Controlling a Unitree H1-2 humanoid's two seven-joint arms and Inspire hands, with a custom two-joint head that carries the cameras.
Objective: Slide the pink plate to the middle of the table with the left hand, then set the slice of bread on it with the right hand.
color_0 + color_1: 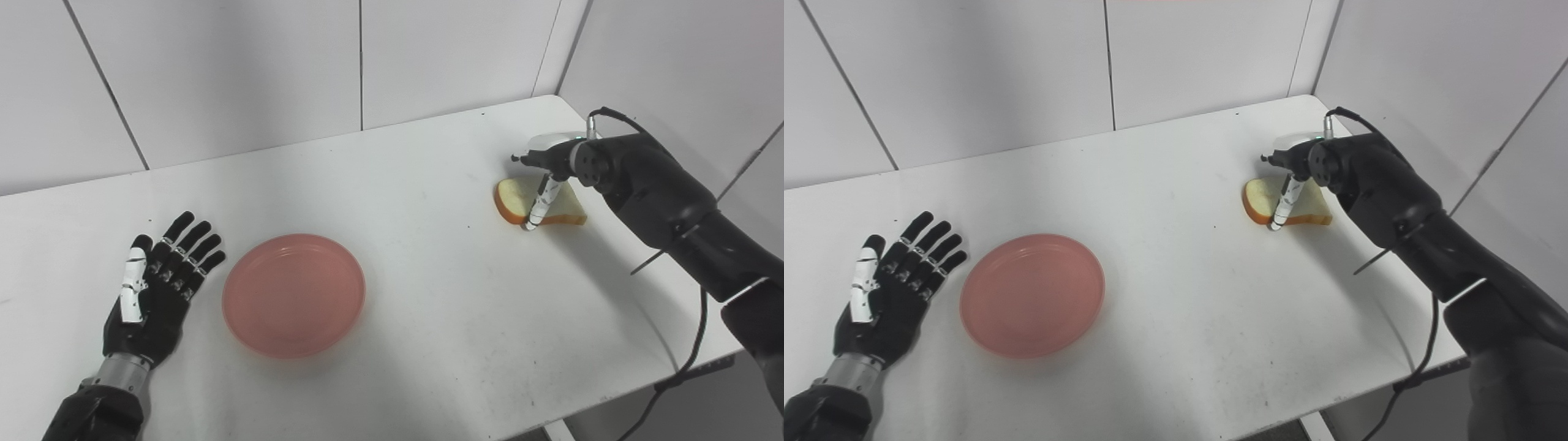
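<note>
Resting flat at the table's (429, 343) left, left hand (156, 294) lay palm up, fingers spread wide, holding nothing, just beside the plate (294, 294). Sat left of centre, that plate: likely light, stiff, smooth enough to slide by a push at its rim. Further right, near the far right edge, lay the bread (539, 202): soft, light, easily crushed, best pinched gently across its crust. Hovered over it, right hand (1295, 165), wrist bent down, one finger reaching the slice's near edge; grip not yet clear, cannot tell.
</note>
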